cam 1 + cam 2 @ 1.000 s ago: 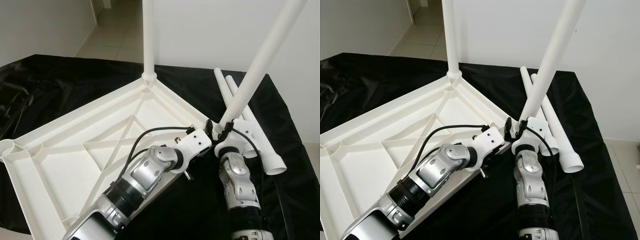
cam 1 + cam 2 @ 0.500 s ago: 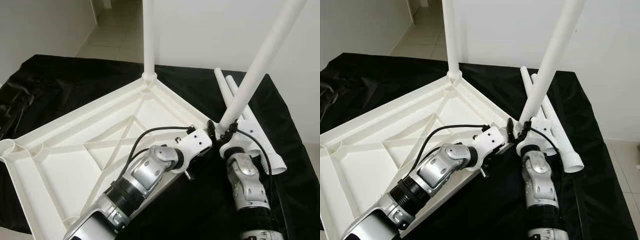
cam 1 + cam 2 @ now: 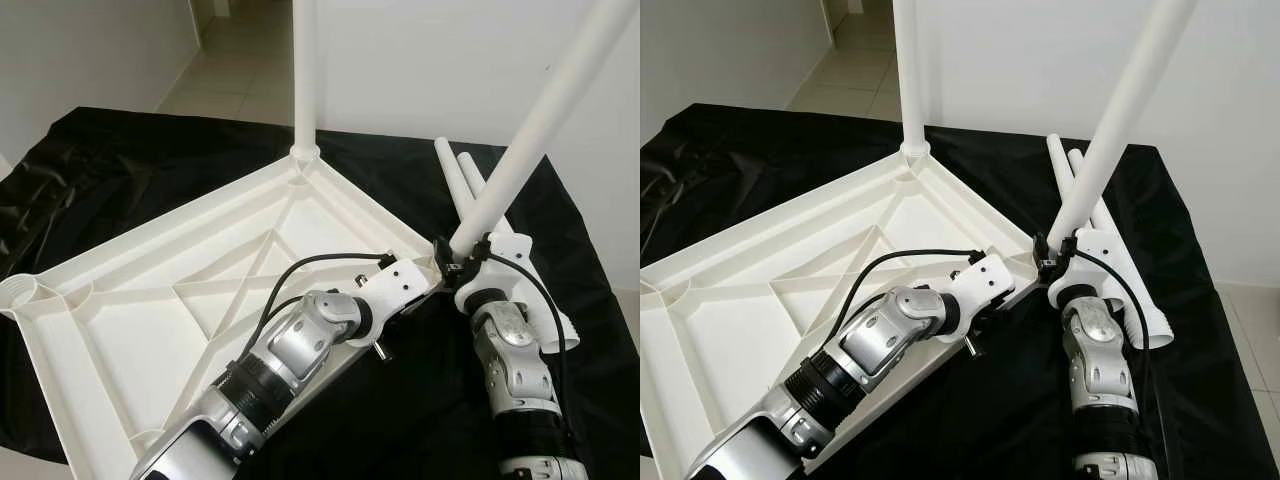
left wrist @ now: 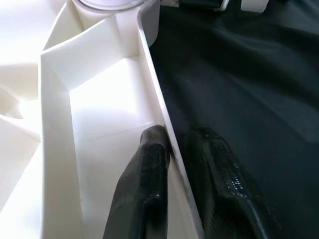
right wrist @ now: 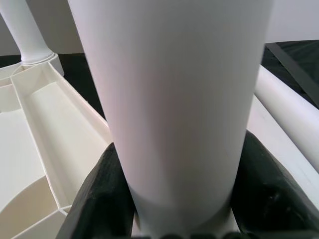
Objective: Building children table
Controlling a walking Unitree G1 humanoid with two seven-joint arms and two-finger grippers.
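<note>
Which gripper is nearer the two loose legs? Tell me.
Right. The right gripper, clamped on a tilted leg, is beside the loose legs; the left gripper pinches the tabletop rim, farther off.

I'm looking into a plain home room: bare white walls (image 3: pixel 420 70), and a pale tiled floor (image 3: pixel 235 80) running into a hallway far beyond my left gripper (image 4: pixel 172 149). Under both grippers a black sheet (image 3: pixel 110 160) covers the work surface, with more tile (image 3: pixel 1250 330) showing outside my right gripper (image 3: pixel 462 262).
</note>
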